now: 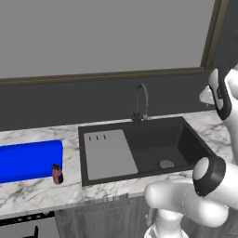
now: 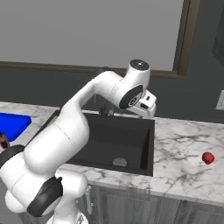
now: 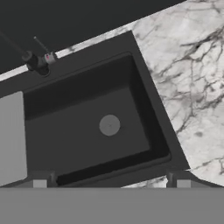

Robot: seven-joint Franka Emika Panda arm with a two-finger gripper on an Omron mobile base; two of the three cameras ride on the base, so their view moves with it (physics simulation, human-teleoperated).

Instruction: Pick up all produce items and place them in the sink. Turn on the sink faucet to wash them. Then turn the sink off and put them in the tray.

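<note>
A small round red fruit (image 2: 208, 157) lies on the marble counter to the right of the sink (image 2: 148, 144). My gripper (image 3: 111, 183) hangs high over the black basin (image 3: 144, 100), looking down at its grey drain (image 3: 109, 124). Its fingertips (image 3: 39, 183) stand wide apart, so it is open with nothing between them. The dark gooseneck faucet (image 1: 142, 100) rises behind the basin, and its base (image 3: 39, 63) shows in the hand view. On the counter at the far left lies the blue tray (image 1: 30, 160). The grey drainboard (image 1: 109, 153) covers the basin's left part.
A small brown-red cylinder (image 1: 57, 174) stands at the tray's front right corner. A dark wall with a window frame runs behind the counter. Marble counter (image 2: 183, 144) stretches right of the sink. My arm's elbow (image 2: 135, 83) arches above the basin.
</note>
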